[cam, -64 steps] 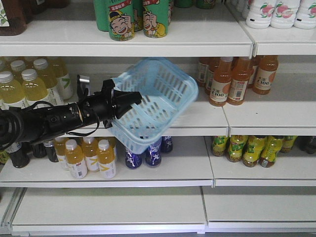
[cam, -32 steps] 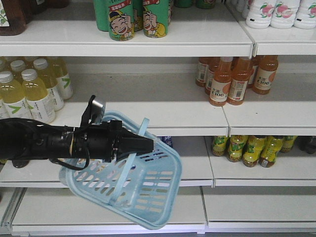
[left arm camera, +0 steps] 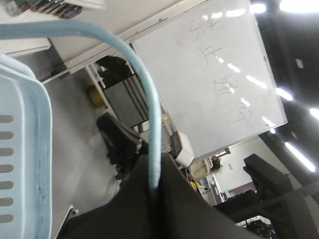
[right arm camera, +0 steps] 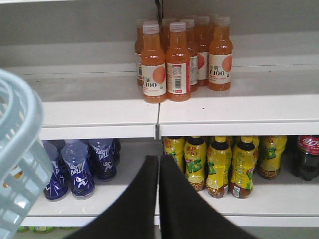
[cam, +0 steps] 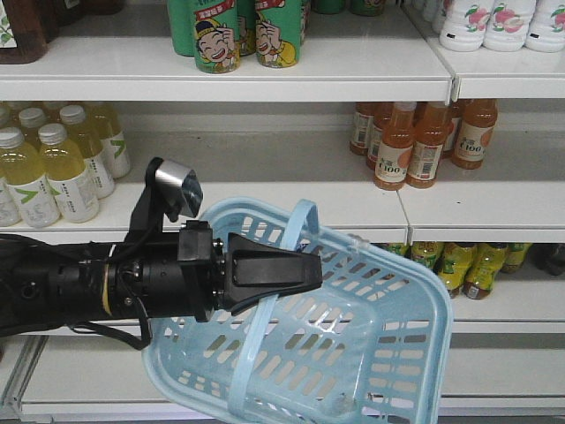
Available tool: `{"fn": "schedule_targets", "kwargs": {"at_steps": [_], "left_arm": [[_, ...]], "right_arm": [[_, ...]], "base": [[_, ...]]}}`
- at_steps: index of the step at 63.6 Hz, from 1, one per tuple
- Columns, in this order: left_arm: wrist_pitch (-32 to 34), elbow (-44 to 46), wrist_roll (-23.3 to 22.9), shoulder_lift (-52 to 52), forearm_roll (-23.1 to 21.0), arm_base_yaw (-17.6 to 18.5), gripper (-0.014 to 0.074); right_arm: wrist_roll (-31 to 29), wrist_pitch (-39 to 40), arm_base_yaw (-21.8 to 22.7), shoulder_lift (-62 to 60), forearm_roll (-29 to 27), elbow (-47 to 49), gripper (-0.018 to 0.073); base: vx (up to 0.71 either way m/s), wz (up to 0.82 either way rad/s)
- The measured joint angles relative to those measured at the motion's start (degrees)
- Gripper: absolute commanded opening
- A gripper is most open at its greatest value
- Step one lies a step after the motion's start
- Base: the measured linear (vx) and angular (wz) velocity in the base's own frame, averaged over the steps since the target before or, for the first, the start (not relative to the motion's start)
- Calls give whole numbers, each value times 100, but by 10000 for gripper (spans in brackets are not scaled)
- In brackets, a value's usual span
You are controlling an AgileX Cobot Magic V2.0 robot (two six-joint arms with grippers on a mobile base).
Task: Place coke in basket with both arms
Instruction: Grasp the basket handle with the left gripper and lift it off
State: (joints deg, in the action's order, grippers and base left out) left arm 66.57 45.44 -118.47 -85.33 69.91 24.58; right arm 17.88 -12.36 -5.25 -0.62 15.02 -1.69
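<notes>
The light-blue basket (cam: 380, 344) hangs tilted in front of the lower shelves, its open side facing the camera. My left gripper (cam: 305, 270) is shut on its thin hoop handle (left arm camera: 152, 124), which runs straight between the black jaws; the basket's slotted wall (left arm camera: 22, 149) fills the left edge of the left wrist view. In the right wrist view my right gripper (right arm camera: 158, 159) is shut with nothing in it, pointing at the lower shelf. The coke (right arm camera: 309, 157), dark with a red label, stands at that shelf's far right, well right of the jaws. The basket's rim (right arm camera: 15, 149) shows at that view's left.
Orange C100 bottles (right arm camera: 167, 62) stand on the middle shelf (right arm camera: 199, 107). Yellow lemon-tea bottles (right arm camera: 219, 167) sit just left of the coke, and blue bottles (right arm camera: 79, 167) stand further left. Pale yellow bottles (cam: 53, 163) and green cans (cam: 238, 31) fill the shelves above the left arm.
The left arm has lifted the basket and brought it toward the camera and to the right. The grip on the handle has stayed shut.
</notes>
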Motion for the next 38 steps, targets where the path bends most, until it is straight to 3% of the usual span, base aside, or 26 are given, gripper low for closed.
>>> {"fn": "schedule_targets", "kwargs": {"at_steps": [8,38], "left_arm": [[0,0,28,282,-113,39,-8],[23,-5,50,635,242,50,-8]], "right_arm": [[0,0,0,0,0,0,-5],[0,0,0,0,0,0,-5]], "base": [[0,0],[0,0]]}}
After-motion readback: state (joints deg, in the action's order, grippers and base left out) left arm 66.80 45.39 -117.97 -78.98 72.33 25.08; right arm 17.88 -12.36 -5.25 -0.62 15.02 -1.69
